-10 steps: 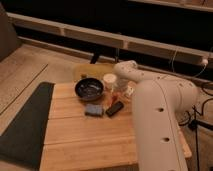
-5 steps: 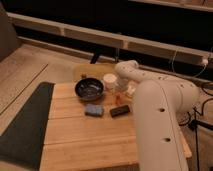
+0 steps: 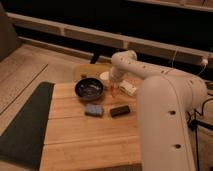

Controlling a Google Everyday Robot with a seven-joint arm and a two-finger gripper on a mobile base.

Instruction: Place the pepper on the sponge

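The pepper [image 3: 114, 92] is seen as a small orange-red fleck at the tip of the gripper [image 3: 114, 88], clear of the boards, between the dark bowl [image 3: 90, 89] and the small white boxy object [image 3: 127, 89]. The gripper is drawn mostly closed, and the pepper appears to be pinched in it, though the contact itself is too small to be made out. A second ago the gripper was lower, close over the wood near the black block [image 3: 119, 110]; it has since been raised and is now held higher over the same part of the wooden table [image 3: 90, 142]. This is judged to mean that the pepper has been picked up and the carrying stage reached. The sponge [image 3: 93, 110] lies flat nearer the camera and a little to the left, just beside the black block, with nothing on its top. A short move toward it, a descent and a release are judged to remain, and care is needed so that the block is not mistaken for the sponge.
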